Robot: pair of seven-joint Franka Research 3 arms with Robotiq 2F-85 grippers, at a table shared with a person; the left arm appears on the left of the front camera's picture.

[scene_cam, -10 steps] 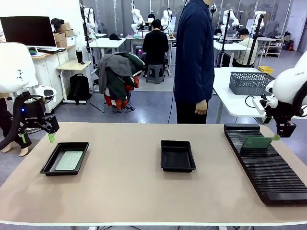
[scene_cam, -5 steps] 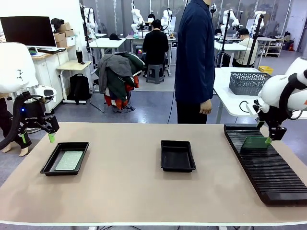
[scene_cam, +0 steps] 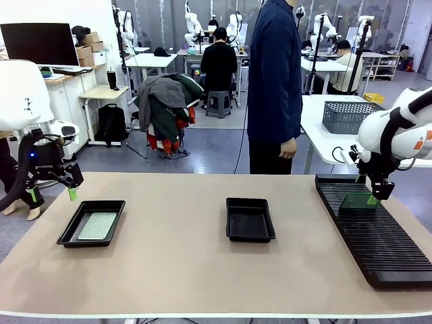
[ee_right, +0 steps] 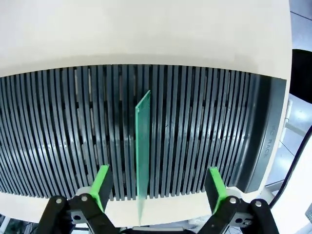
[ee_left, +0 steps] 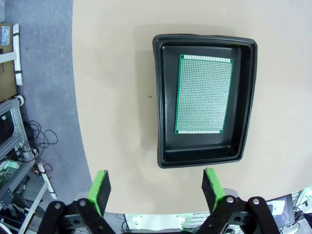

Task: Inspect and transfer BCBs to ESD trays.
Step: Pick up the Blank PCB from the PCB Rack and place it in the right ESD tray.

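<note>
One black ESD tray [scene_cam: 73, 233] lies at the table's left with a green BCB [scene_cam: 98, 225] flat on its floor. My left gripper [scene_cam: 51, 194] hangs open above and just behind it. From the left wrist, tray [ee_left: 160, 102] and BCB [ee_left: 203, 93] lie ahead of the spread gripper [ee_left: 156, 187]. A second ESD tray [scene_cam: 250, 219] sits bare at the middle. Another BCB [scene_cam: 354, 202] stands on edge in the black slotted rack [scene_cam: 378, 243] at the right. My right gripper [scene_cam: 368, 197] is open at that board's right end. In the right wrist view that BCB [ee_right: 143, 146] stands edge-on between the gripper's [ee_right: 158, 187] parted fingers, touching neither.
A person in a dark blue top [scene_cam: 273, 81] stands at the far edge, hands down. A grey mesh basket [scene_cam: 351, 116] sits on a white table behind the rack. The rack [ee_right: 209, 126] runs along the table's right edge. Bare tabletop lies between the trays.
My right arm has swung left and down over the rack, bringing its open gripper to the standing BCB. The left arm and both trays have not moved.
</note>
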